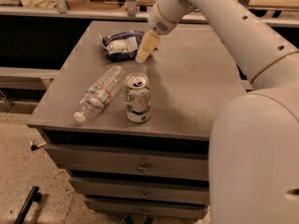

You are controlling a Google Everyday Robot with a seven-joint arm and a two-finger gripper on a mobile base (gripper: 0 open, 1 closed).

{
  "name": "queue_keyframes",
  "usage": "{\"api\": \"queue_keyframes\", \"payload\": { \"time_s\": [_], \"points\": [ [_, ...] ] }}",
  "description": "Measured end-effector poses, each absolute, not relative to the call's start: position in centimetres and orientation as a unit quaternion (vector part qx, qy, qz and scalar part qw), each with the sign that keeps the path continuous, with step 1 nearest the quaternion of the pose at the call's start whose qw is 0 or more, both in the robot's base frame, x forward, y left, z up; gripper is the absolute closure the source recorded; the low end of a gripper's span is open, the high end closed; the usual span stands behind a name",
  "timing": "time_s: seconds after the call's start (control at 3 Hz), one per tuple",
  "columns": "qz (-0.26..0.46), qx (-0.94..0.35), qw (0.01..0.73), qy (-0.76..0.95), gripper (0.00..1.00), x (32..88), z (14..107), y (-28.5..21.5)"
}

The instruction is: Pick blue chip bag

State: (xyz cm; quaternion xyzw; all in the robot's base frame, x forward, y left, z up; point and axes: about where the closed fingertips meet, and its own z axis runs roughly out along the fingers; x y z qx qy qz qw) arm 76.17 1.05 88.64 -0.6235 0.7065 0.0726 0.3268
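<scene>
The blue chip bag (pixel 120 45) lies crumpled at the back left of the grey cabinet top (pixel 196 78), its white printed panel facing up. My gripper (pixel 145 48) hangs from the white arm (pixel 219 17) that reaches in from the right. It sits low, right at the bag's right edge, and it is unclear whether it touches the bag. The bag rests on the surface and is not lifted.
A clear plastic water bottle (pixel 98 93) lies on its side at the front left. A green-and-white soda can (pixel 137 98) stands upright next to it. The cabinet has drawers (pixel 140 164) below. A dark shelf and rail run along the back.
</scene>
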Motion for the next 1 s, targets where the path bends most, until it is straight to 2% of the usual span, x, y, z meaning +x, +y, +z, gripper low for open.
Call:
{"api": "queue_keyframes", "payload": {
  "time_s": [0.33,1.0],
  "points": [
    [0.083,-0.586,0.352,0.725,0.02,78.4,87.4,2.1],
    [0.085,-0.556,0.353,0.748,0.47,79.5,84.7,2.1]
  ]
}}
